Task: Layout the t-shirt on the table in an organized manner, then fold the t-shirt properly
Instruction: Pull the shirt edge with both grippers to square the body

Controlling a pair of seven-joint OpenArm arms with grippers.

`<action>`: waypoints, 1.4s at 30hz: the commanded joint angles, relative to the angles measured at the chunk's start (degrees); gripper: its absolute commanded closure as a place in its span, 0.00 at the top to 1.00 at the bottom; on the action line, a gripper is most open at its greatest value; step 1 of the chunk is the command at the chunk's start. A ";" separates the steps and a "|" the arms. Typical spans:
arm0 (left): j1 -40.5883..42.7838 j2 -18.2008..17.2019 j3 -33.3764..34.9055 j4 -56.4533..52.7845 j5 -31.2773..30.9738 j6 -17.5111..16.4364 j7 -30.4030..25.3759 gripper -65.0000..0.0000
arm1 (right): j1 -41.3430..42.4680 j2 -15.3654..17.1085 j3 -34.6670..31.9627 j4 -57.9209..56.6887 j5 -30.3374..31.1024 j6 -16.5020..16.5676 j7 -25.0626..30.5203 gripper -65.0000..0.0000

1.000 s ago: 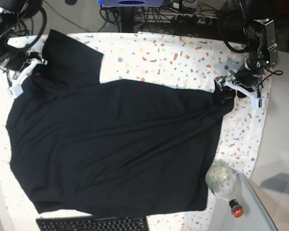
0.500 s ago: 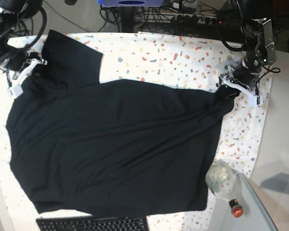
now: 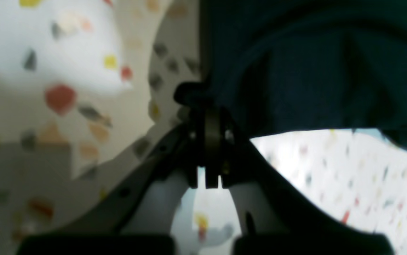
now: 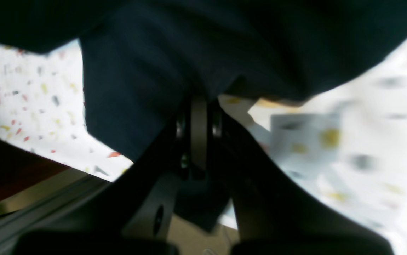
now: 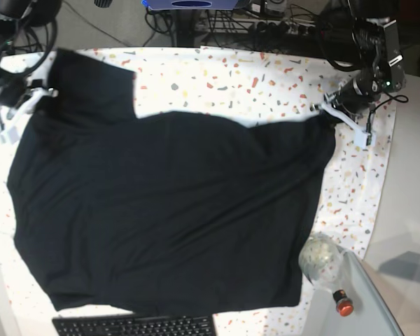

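The black t-shirt (image 5: pixel 168 210) lies spread over most of the speckled table (image 5: pixel 252 77). Its far edge curves loosely between my two grippers. On the right of the base view, my left gripper (image 5: pixel 330 112) is shut on the shirt's far right corner. In the left wrist view the closed tips of the left gripper (image 3: pixel 207 106) pinch the dark cloth (image 3: pixel 313 71). My right gripper (image 5: pixel 36 96) is shut on the far left part of the shirt, by the sleeve. The right wrist view shows the right gripper (image 4: pixel 199 102) clamped on fabric (image 4: pixel 224 42).
A black keyboard (image 5: pixel 133 325) lies at the near edge, just below the shirt's hem. A clear bottle (image 5: pixel 322 260) with a red cap (image 5: pixel 344 305) lies at the near right. Cables and equipment crowd the floor behind the table. The table's right edge is close to my left arm.
My left gripper has shut on the shirt's right corner and moved toward the far edge. The right gripper has also moved a little, and the shirt's far edge has shifted slightly.
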 commanded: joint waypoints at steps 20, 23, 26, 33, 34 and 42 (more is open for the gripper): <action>6.96 3.17 -0.22 16.18 -0.99 -0.21 10.05 0.00 | 1.88 4.30 8.71 -2.82 0.87 0.25 -7.56 0.00; 7.22 3.26 -0.22 18.03 -0.99 -0.12 11.90 0.00 | 1.88 4.82 6.69 -4.41 0.87 0.25 -7.65 0.00; 7.31 3.34 -0.22 18.21 -0.99 -0.12 12.25 0.00 | 1.88 5.09 5.46 -5.02 0.87 0.25 -7.56 0.00; 5.29 3.43 -0.22 18.91 -0.99 -0.12 12.43 0.00 | 4.69 5.00 5.37 -2.56 0.87 0.25 -9.76 0.00; 4.59 3.52 -0.22 19.17 -1.08 -0.12 12.43 0.00 | 5.84 5.09 5.37 -2.30 0.87 0.25 -10.46 0.00; -6.05 3.52 0.48 12.23 -0.72 1.37 12.43 0.00 | 14.45 6.76 -6.50 -3.09 0.96 -8.41 -4.40 0.00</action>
